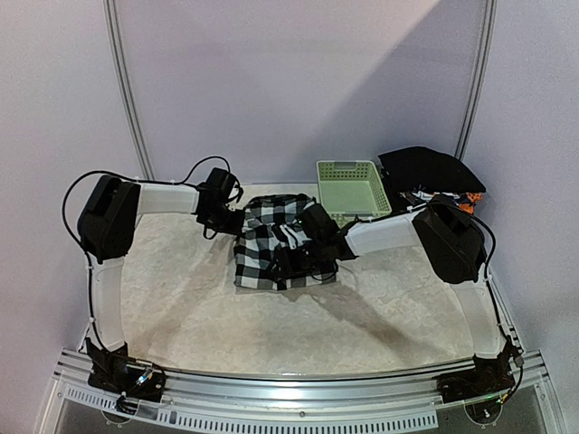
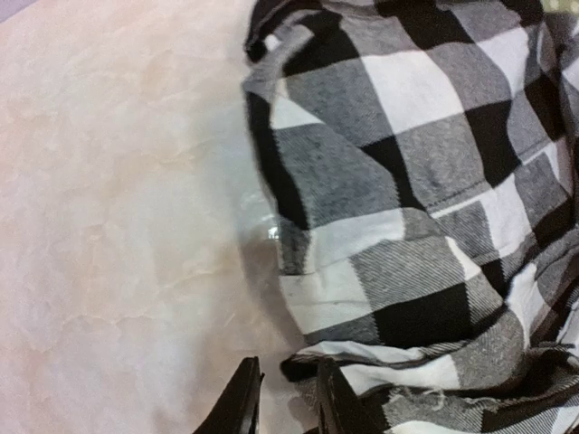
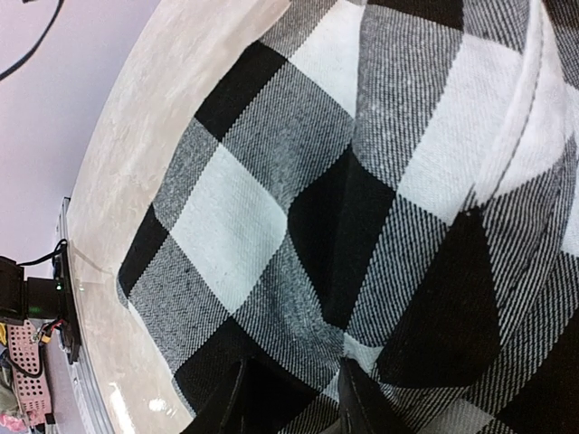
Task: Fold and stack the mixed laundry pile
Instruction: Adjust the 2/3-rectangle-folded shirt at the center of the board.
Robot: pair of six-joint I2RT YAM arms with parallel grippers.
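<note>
Pale marbled table (image 1: 181, 307), lilac walls (image 1: 298, 81); we list outward from the grippers.

1. Left gripper (image 2: 288, 402): jaws a narrow slit apart. We see table and cloth between the tips. The shirt's hem lies between them, at the bottom of the wrist view.
2. Right gripper (image 3: 294, 398): jaws partly apart and set down on checked cloth, which fills the gap. We cannot tell whether it is pinched or merely lies underneath.
3. Checked shirt (image 2: 398, 226): centre of the overhead view, between both wrists. It is a soft black, white and grey weave gathered into a rough rectangle. Its layers are rumpled, one hem is frayed, and its upper-left corner is bunched.
4. Black cloth (image 1: 427, 167): upper right of the overhead view, heaped and unfolded.
5. Printed pieces (image 1: 469, 201): orange showing under the black cloth's lower edge, mostly hidden.
6. Basket (image 1: 327, 168): pale green and slotted, just beside the shirt's upper right.

Progress, as we judge it: early. The shirt is partly folded and not yet squared. We see no finished stack. The black cloth and printed pieces lie untouched.
</note>
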